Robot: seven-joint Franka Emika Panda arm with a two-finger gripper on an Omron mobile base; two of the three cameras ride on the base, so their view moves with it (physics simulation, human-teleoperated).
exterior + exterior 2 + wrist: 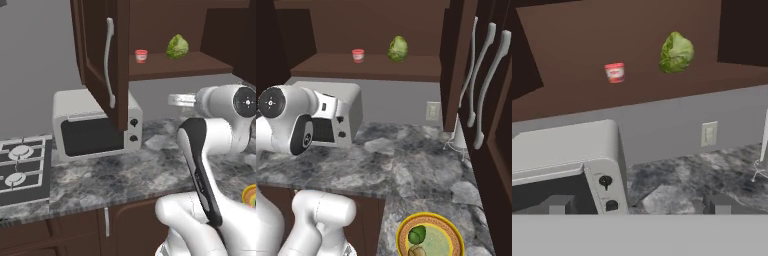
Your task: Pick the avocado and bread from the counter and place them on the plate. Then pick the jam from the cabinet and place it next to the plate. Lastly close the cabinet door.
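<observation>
The jam [615, 72], a small red jar, stands on the shelf of the open cabinet [170, 66], also seen as jam [141, 55] and jam [358, 55]. My gripper [639, 205] is open, empty, and faces the shelf from well below and in front, above the counter [125, 175]. The cabinet door [100, 50] hangs open to the left, above the microwave. At the counter's near right lies the plate [456, 232], with the dark green avocado [417, 233] and the brown bread [417, 251] on it.
A pale green leafy ball [676, 52] sits on the shelf to the right of the jam. A white microwave [95, 125] stands under the open door, and a stove [22, 170] lies further left. Tall doors with silver handles [481, 75] line the right side.
</observation>
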